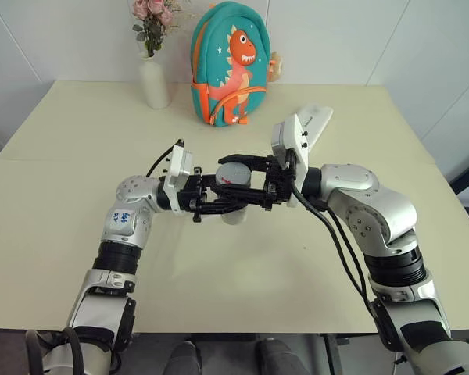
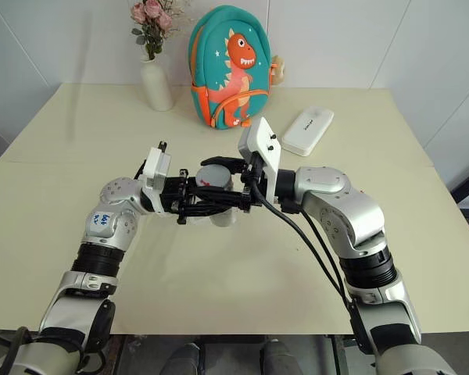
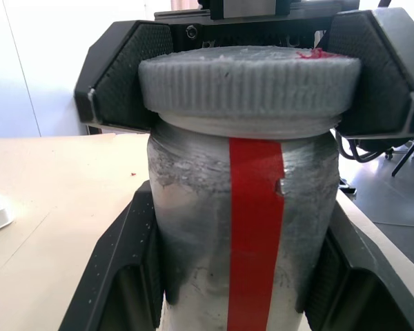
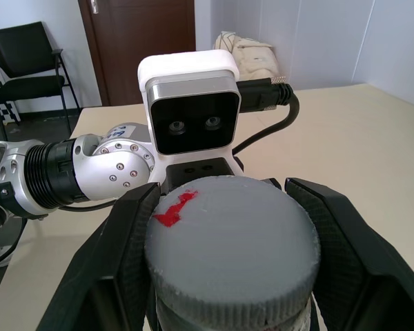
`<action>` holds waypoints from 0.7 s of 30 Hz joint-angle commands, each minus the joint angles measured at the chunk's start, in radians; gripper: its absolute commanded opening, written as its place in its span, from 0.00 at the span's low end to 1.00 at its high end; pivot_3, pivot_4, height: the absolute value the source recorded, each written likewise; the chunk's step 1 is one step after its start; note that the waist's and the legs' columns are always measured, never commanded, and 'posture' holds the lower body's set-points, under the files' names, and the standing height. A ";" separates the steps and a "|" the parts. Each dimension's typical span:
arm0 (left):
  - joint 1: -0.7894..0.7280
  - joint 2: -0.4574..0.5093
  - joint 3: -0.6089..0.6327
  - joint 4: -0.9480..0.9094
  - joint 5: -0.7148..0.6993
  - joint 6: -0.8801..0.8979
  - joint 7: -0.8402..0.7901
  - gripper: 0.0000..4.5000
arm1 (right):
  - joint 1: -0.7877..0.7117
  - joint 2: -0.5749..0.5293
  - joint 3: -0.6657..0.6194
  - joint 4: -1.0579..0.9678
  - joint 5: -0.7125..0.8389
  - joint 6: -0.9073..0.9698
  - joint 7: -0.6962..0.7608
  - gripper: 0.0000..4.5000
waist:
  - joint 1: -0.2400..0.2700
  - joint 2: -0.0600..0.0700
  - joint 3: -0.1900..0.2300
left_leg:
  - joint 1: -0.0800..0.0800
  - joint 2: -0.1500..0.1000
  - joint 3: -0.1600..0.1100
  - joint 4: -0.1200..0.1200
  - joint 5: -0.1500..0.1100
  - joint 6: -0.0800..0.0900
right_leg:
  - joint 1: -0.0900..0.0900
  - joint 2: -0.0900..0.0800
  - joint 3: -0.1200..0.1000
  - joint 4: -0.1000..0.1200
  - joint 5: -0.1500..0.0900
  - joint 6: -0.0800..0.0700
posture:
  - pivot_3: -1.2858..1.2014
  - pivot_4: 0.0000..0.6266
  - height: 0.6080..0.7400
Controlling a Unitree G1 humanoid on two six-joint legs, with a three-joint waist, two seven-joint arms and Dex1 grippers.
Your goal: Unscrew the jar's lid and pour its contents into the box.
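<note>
**Both grippers locked on the jar, lid still screwed down**

You have the jar (image 3: 241,227) held up off the table (image 1: 70,141), in front of the robot's chest, between the two arms. Your left gripper (image 1: 211,197) comes in from the left and is clamped around the jar's body; in the left wrist view its black fingers (image 3: 124,276) press against both sides of the silvery wall, with the red label stripe running down the side facing that camera. Your right gripper (image 1: 254,176) reaches in from the right and is clenched on the lid (image 4: 231,245); in the right wrist view its two fingers (image 4: 117,255) hug the ribbed rim on opposite sides, and the small red mark sits on the lid's flat top near one edge.

The lid sits square on the jar's neck, level, with a thin pale band of the neck showing just under its rim. You cannot see the contents through the clouded wall.

Beyond the jar, at the far edge of the table, stand a white flower vase (image 1: 154,80) with pink blooms and, just beside it to the right, a teal dinosaur backpack (image 1: 228,62). A white oblong case (image 2: 307,130) lies flat on the table to the right of the backpack, well apart from the jar. In the right wrist view a dark door (image 4: 141,41) and a black chair (image 4: 27,62) stand in the room behind the table
</note>
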 commanded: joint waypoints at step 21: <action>0.059 0.007 -0.019 -0.057 0.002 0.042 0.020 0.45 | -0.129 -0.023 -0.077 0.034 0.005 -0.079 0.061 0.57 | 0.000 0.000 0.000 | 0.000 0.000 0.000 0.000 0.000 0.000 | 0.000 0.000 0.000 0.000 0.000 0.000 | 0.52 0.24 1.00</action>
